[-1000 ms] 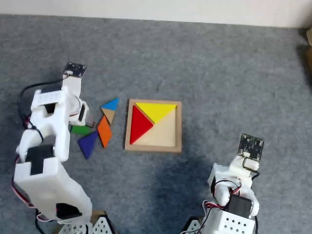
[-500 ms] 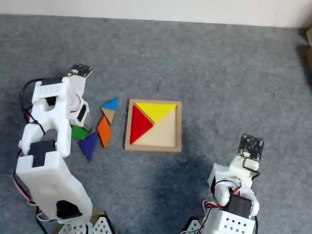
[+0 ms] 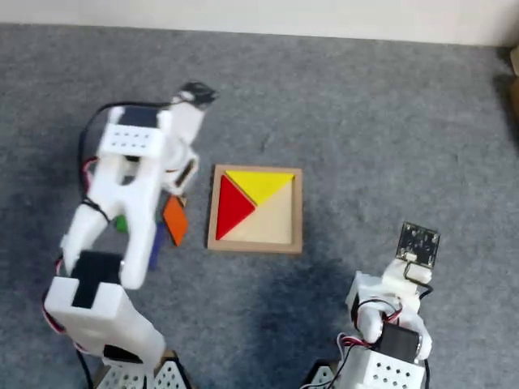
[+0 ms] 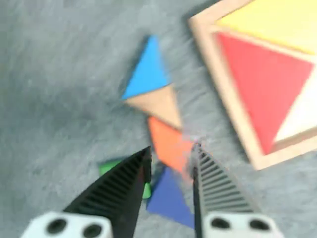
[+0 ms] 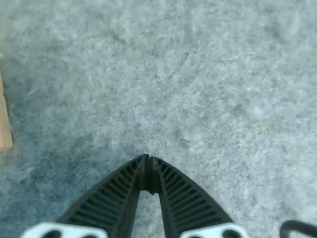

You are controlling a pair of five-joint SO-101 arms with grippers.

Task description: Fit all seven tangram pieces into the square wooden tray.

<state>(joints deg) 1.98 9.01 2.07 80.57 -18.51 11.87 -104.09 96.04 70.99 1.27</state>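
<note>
The square wooden tray lies mid-table and holds a yellow triangle and a red triangle. Left of it lie the loose pieces: an orange piece, a light blue triangle, a tan triangle, a green piece and a dark blue triangle. My left gripper is open and hangs above the orange piece with nothing between its fingers. In the high view the left arm covers part of this cluster; the orange piece shows. My right gripper is shut over bare carpet, near the table's front.
Grey carpet covers the table. The tray's lower right is bare wood. The right arm sits at the front right, below the tray. A strip of the tray's edge shows in the right wrist view.
The left arm has swung right, toward the tray, and now covers the light blue and tan triangles in the high view. The right arm has not moved.
</note>
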